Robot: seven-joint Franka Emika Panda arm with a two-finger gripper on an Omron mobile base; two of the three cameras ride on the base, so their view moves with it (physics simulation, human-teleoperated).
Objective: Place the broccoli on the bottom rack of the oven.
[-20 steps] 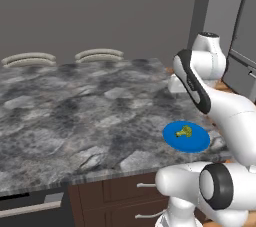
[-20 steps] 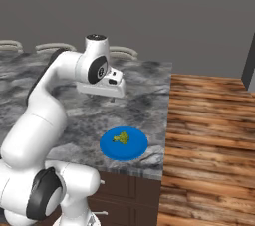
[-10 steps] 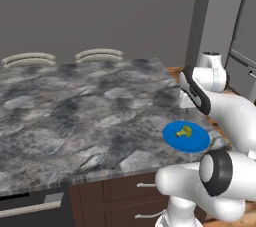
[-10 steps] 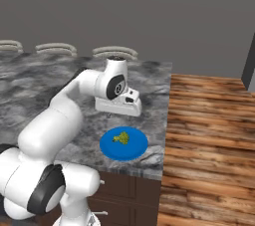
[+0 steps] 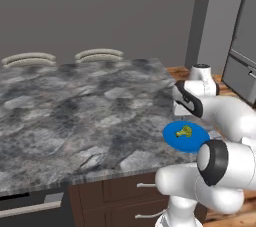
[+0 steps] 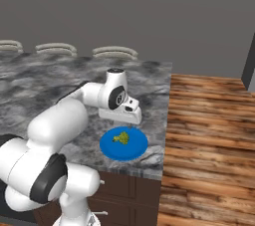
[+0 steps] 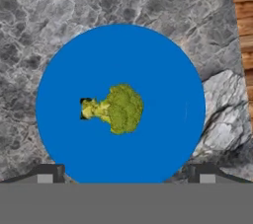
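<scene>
Directly below the pincer [image 7: 123,174] lies the broccoli [image 7: 117,108], centred on the blue plate [image 7: 168,70]; fingers spread, nothing held.

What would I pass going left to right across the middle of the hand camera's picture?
Grey marble countertop → left edge of the round blue plate → the broccoli lying on it → more blue plate → pale patch of countertop → wooden floor at the upper right.
</scene>
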